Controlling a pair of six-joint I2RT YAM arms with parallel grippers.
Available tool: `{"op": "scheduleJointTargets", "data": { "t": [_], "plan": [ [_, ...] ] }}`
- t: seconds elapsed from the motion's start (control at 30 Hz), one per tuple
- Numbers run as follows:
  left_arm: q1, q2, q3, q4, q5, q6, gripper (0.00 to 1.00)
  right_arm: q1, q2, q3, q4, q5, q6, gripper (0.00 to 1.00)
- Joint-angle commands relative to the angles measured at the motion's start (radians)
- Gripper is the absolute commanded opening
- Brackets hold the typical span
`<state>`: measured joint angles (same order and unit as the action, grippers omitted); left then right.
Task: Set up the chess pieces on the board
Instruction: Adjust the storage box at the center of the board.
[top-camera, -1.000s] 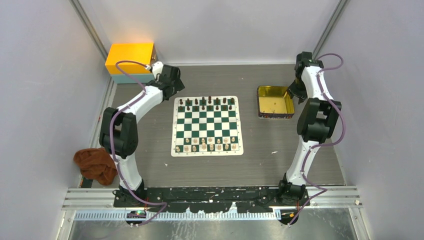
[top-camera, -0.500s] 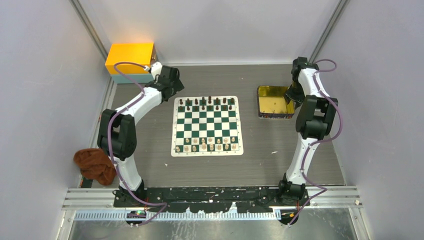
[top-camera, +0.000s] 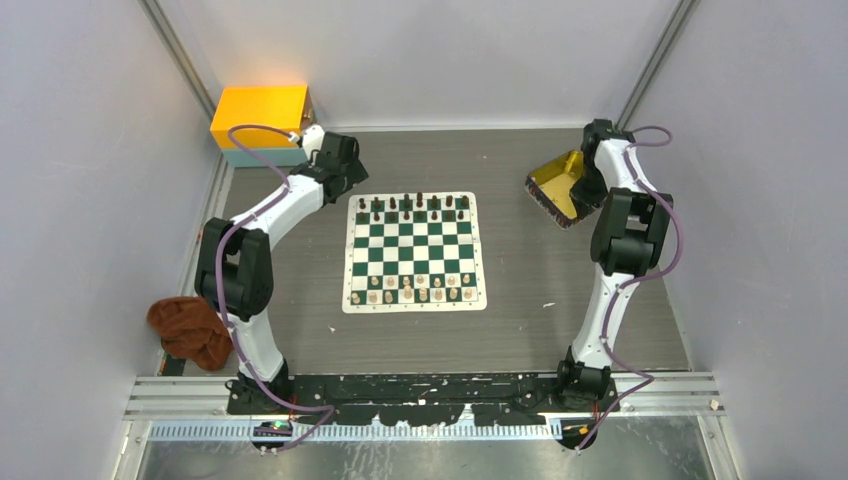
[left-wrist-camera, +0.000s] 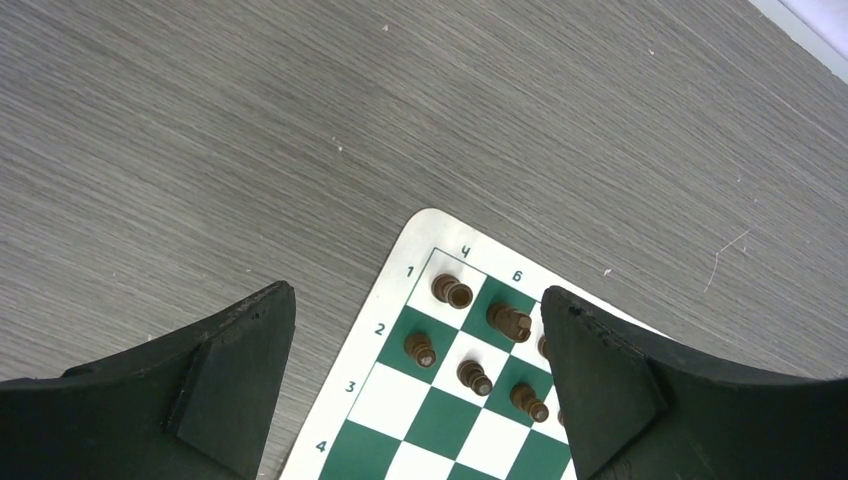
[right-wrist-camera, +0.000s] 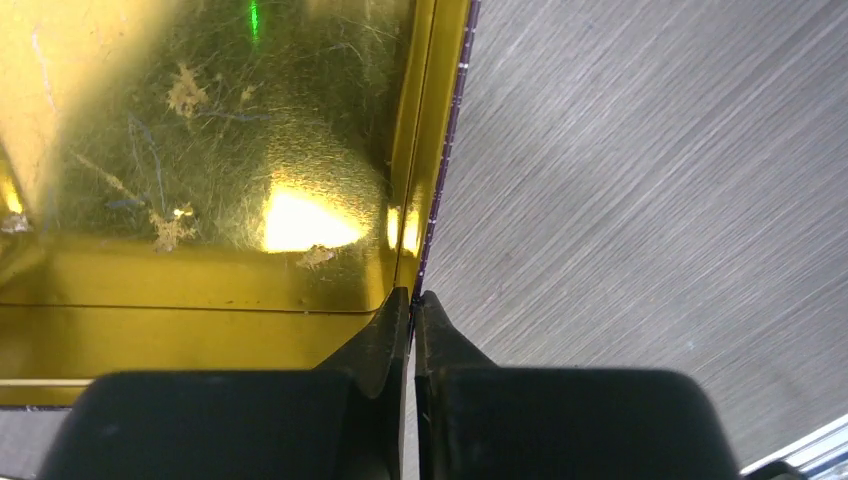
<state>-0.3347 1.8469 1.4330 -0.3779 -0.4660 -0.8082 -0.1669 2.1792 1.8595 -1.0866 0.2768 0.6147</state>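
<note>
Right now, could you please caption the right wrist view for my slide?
Right gripper shut on the gold tray at its side wall, grey tabletop beyond.

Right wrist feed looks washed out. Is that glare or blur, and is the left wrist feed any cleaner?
Right wrist: a bright hotspot glares off the shiny gold rectangular tray, and the grey table looks smeared. Left wrist: sharp, evenly lit dark chess pieces.
</note>
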Motion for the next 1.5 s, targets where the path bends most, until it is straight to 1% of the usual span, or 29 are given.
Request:
{"op": "scheduleJointTargets", "data": {
  "t": [0.0,0.2,0.3,0.43,0.57,0.67,0.77,0.9,1.13,1.17,1.23,1.27,1.43,1.47],
  "plan": [
    [-0.001,0.005,0.046,0.029,0.001,-0.008,0.93,0.003,-0.038,-0.049,0.035,-0.032,0.13,0.01],
    [-0.005,0.013,0.06,0.023,0.004,-0.004,0.93,0.012,-0.109,-0.138,0.054,-0.047,0.257,0.01],
    [-0.007,0.01,0.059,0.021,0.004,-0.002,0.93,0.03,-0.143,-0.169,0.006,-0.003,0.344,0.01],
    [-0.007,0.01,0.06,0.023,0.008,-0.003,0.93,0.102,-0.214,-0.207,-0.091,0.114,0.534,0.01],
    [-0.01,0.015,0.068,0.024,0.015,-0.005,0.93,0.192,-0.274,-0.242,-0.155,0.154,0.743,0.01],
    [-0.013,0.015,0.073,0.022,0.017,-0.001,0.92,0.233,-0.308,-0.293,-0.148,0.121,0.891,0.01],
    [-0.015,0.006,0.072,0.019,0.016,0.01,0.92,0.25,-0.377,-0.394,-0.087,0.133,1.022,0.01],
    [-0.014,-0.012,0.061,0.014,0.004,0.035,0.93,0.25,-0.417,-0.488,-0.005,0.136,1.092,0.01],
    [-0.013,-0.035,0.037,0.01,-0.005,0.063,0.93,0.249,-0.398,-0.565,0.03,0.108,1.123,0.01],
    [-0.013,-0.038,0.036,0.01,-0.007,0.065,0.93,0.248,-0.401,-0.571,0.038,0.104,1.117,0.02],
    [-0.013,-0.041,0.033,0.008,-0.007,0.066,0.93,0.248,-0.4,-0.572,0.045,0.097,1.094,0.09],
    [-0.013,-0.043,0.032,0.01,-0.006,0.064,0.93,0.248,-0.399,-0.568,0.048,0.094,1.078,0.15],
    [-0.013,-0.052,0.027,0.011,-0.005,0.059,0.93,0.248,-0.402,-0.531,0.03,0.111,0.981,0.52],
    [-0.013,-0.053,0.027,0.012,-0.005,0.058,0.93,0.249,-0.408,-0.523,0.029,0.117,0.959,0.57]
  ]
}}
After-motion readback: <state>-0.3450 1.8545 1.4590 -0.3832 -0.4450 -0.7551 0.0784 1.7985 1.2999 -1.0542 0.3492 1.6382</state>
